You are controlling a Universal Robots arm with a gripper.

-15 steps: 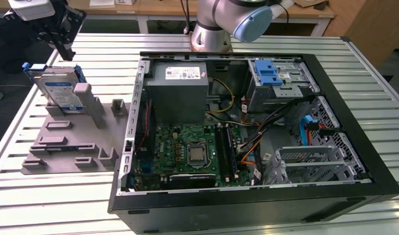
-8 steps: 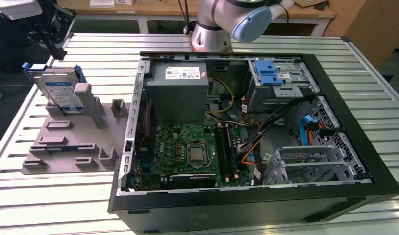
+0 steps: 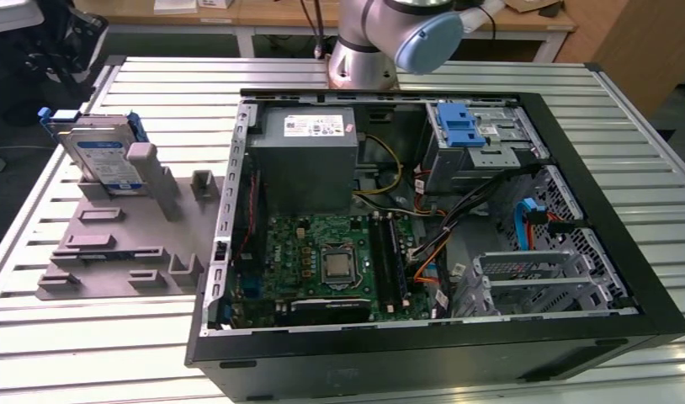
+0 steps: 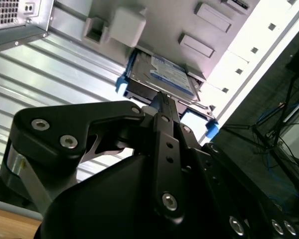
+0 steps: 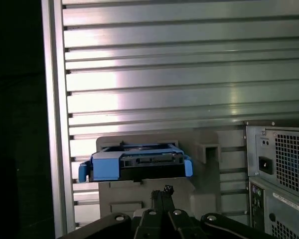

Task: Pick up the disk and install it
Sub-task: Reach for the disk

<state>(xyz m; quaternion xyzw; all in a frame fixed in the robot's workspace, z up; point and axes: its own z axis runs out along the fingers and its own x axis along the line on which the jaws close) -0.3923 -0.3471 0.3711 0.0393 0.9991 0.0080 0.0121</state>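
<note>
Hand (image 5: 164, 190), clenched on nothing, faces the upright disk (image 5: 139, 167): likely rigid, weighty, shock-sensitive, best pinched across its blue-framed top edge.

A ribbed aluminium worktable (image 3: 50, 337) spans most of the exterior view, its slats running side to side. Pale wooden desks (image 3: 264, 12) on white legs (image 3: 244, 40) line the top edge of the frame, with a wooden panel (image 3: 629, 46) at upper right. Dark floor (image 3: 6, 185) shows along the left edge. In the first wrist view, bright light glares off the table's slats (image 5: 114, 74).
</note>
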